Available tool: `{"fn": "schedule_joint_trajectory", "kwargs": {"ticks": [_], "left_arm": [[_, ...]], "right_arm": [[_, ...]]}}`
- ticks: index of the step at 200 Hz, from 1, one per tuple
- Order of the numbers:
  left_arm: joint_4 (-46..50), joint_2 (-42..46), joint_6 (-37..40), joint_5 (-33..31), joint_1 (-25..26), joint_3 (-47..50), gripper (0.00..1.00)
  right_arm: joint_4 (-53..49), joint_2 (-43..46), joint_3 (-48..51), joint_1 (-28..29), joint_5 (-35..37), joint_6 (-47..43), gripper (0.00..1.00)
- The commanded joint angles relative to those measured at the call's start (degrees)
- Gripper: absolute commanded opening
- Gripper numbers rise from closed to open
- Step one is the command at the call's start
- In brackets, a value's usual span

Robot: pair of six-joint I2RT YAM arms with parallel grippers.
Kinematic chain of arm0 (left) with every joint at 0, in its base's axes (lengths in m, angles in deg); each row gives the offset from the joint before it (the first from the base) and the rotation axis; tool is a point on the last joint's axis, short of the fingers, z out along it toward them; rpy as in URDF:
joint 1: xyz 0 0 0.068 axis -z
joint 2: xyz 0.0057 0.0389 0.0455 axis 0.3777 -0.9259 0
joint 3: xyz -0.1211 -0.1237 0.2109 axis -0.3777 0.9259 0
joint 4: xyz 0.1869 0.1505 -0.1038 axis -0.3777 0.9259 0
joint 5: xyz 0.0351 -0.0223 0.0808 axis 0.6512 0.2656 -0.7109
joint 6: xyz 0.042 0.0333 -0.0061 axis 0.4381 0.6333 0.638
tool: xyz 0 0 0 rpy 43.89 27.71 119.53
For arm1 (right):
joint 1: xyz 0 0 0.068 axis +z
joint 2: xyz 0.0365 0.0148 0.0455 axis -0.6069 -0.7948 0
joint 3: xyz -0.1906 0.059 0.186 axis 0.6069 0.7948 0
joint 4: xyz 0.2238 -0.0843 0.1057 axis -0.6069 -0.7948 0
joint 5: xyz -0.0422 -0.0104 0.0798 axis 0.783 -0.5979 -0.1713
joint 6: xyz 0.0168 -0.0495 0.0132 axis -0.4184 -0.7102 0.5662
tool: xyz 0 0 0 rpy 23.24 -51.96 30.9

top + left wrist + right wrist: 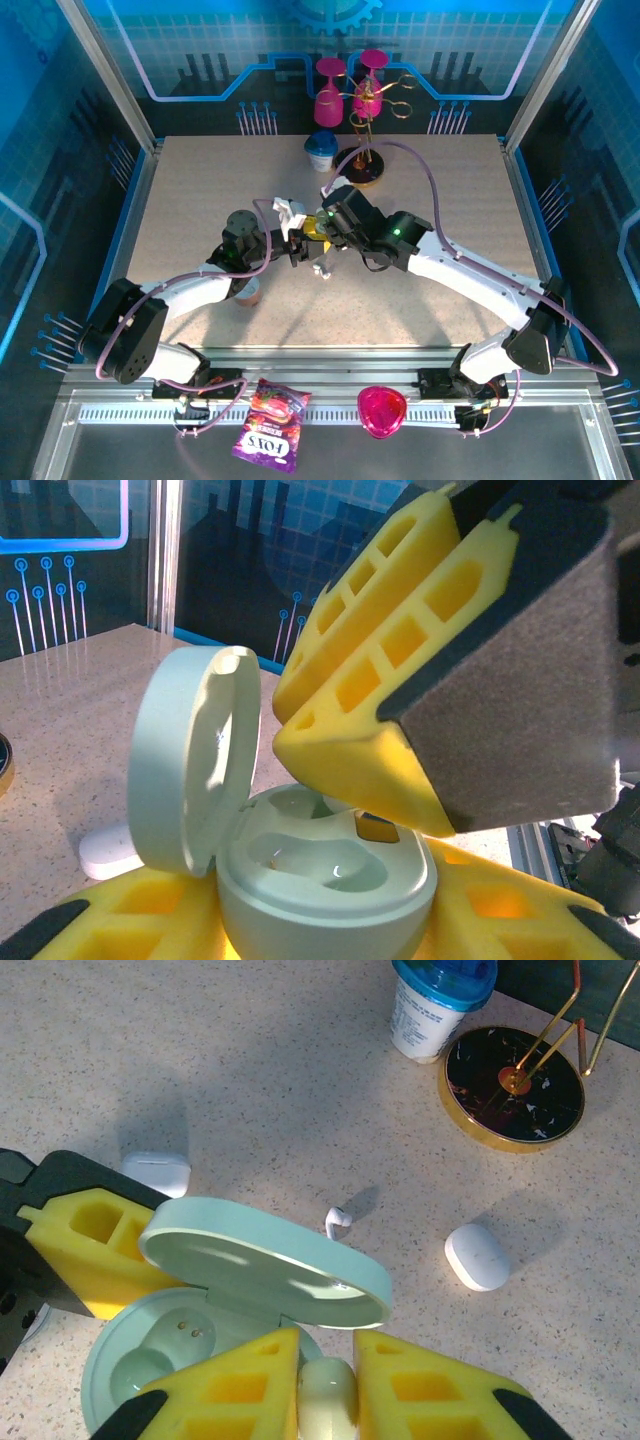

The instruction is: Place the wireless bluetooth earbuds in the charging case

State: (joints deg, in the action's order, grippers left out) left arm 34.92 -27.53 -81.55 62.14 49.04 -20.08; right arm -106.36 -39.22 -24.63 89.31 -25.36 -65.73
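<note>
Right wrist: right fingers (240,1385) clamped on one earbud (328,1388), just above open charging case (130,1365).
Left fingers (130,910) clamp the case; loose earbud (337,1220) on tabletop (250,1080) just beyond its lid (260,1265).

The right hand (290,720) hides part of the wells of the open pale green rounded plastic charging case (320,875), whose base is cut off below. Its lid barely overlaps a small white plastic case (105,855) on the counter (60,700). The tiny pale earbud (327,1390) pinched in that hand runs off the lower edge.
</note>
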Motion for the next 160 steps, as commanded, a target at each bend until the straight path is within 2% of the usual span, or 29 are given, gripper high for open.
{"fn": "schedule_joint_trajectory", "kwargs": {"ticks": [1, 100, 129, 160], "left_arm": [[-1.93, 1.25, -1.12, -0.17, 0.36, -1.89, 0.41], [-2.18, 1.16, -1.39, -0.25, 0.37, -1.89, 0.41], [-2.53, 1.24, -1.05, -0.34, 0.35, -1.54, 0.41], [-4.25, 0.57, -1.61, -0.22, 0.37, -1.19, 0.41]], "right_arm": [[0.92, -0.92, 1.21, -0.63, -1.47, -0.80, 0.19], [3.63, 1.12, 3.05, -1.93, -8.81, 1.23, 0.27], [4.24, 2.19, 3.64, -2.29, -10.15, 1.86, 0.32], [8.18, 4.47, 6.24, -3.93, -16.36, 2.97, 0.32]]}}
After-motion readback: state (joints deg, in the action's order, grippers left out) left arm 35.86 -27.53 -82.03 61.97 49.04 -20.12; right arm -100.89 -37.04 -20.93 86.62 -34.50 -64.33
